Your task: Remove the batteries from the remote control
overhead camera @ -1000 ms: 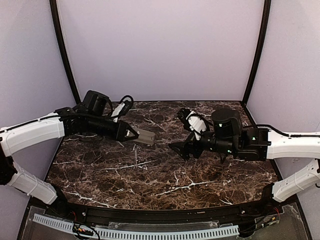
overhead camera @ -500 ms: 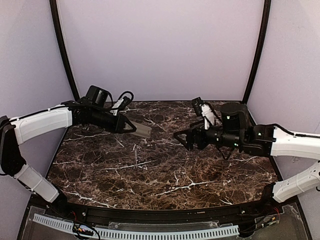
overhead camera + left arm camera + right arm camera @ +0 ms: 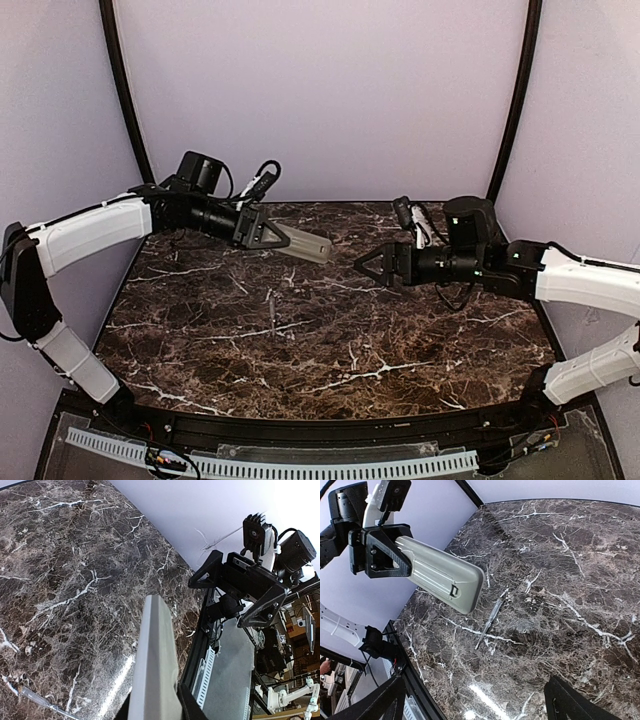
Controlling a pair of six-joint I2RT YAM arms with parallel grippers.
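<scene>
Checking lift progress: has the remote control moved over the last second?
Yes. The remote control, held by the left end effector, has shifted up-frame and slightly right, farther from the thin tool.

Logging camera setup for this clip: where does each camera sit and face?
Top external: above and behind, facing down onto the table; left arm and right arm show.
Left wrist: on left arm, faces along the gripped remote control toward the right hand; own fingertips at bottom.
Right wrist: on right arm, faces the left hand; own fingertips in bottom corners.
All share the remote control.
</scene>
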